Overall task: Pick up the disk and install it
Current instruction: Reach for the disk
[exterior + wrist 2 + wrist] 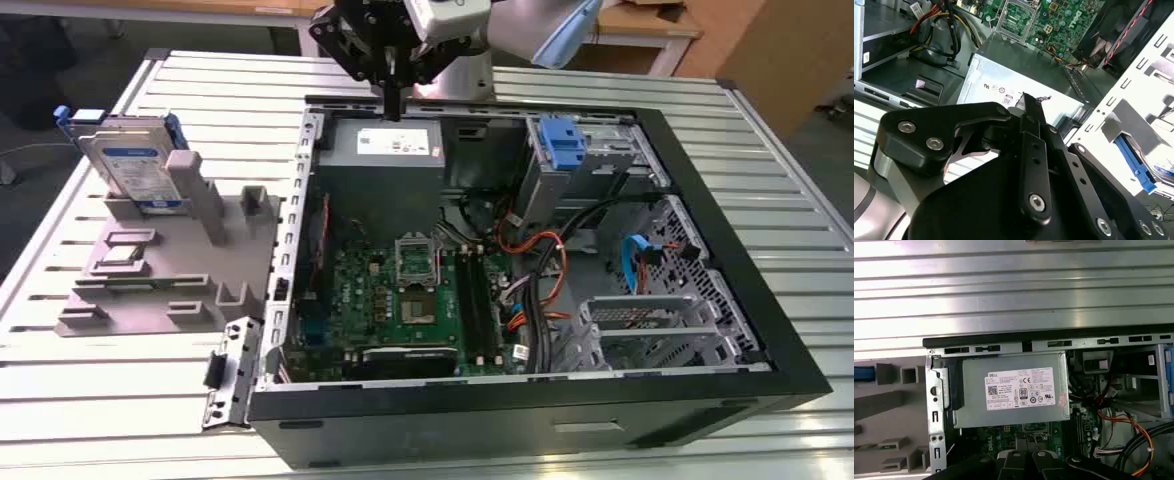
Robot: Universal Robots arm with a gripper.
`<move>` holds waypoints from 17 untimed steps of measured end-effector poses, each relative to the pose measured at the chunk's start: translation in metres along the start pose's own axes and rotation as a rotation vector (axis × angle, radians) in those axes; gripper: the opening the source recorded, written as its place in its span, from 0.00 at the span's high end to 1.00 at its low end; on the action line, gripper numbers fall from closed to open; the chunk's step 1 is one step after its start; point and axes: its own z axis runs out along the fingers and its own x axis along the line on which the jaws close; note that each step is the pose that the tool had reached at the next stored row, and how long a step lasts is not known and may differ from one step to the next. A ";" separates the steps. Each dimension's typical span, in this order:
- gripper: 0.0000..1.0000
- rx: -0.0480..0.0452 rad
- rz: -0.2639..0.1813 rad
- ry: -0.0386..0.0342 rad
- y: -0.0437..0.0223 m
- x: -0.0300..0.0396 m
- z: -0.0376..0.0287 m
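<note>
One disk (134,165) stands upright in the grey fixture (147,275) on the exterior view's left, probably so you can grip it from above; your gripper (395,105) hangs well apart, over the computer case (534,405). In the second wrist view its jaws meet on nothing above the power supply (1024,65). In the first wrist view that supply sits inside the case.
</note>
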 end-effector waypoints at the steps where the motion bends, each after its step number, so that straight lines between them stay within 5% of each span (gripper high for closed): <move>1: 0.90 0.0000 0.000 0.0000 0.0000 0.0000 0.0000; 17: 0.90 0.0000 0.000 0.0000 -0.0002 0.0026 -0.0001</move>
